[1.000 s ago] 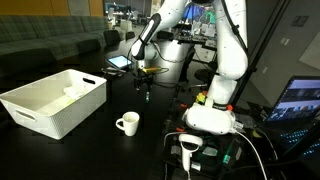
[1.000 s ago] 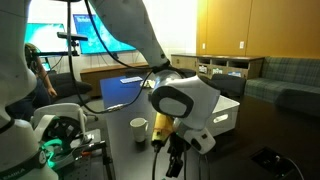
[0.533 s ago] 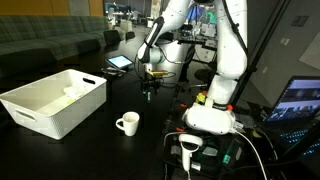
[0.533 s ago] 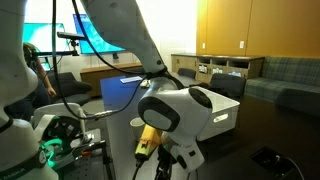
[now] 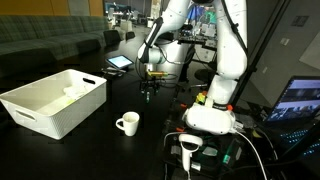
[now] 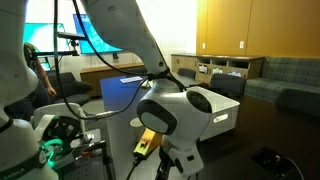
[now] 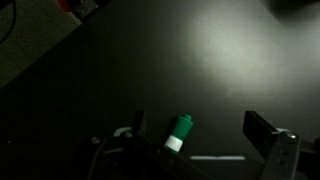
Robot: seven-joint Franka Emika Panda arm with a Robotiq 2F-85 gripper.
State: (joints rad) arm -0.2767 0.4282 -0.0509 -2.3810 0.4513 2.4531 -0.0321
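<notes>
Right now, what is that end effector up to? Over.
End effector open, above the dark table. Small green cylinder lies between its fingers, not gripped. Nothing in the way; white mug stands well apart.

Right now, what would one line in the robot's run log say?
fingers: open, empty | below: green marker lying on table, between fingers | nearby: mug, bin

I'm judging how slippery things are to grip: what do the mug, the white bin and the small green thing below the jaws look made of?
Mug: white, slightly shiny, probably glazed ceramic.
White bin: matte, thin moulded walls, probably plastic.
Green thing: smooth green body, white end, likely plastic; too dim to be sure.
</notes>
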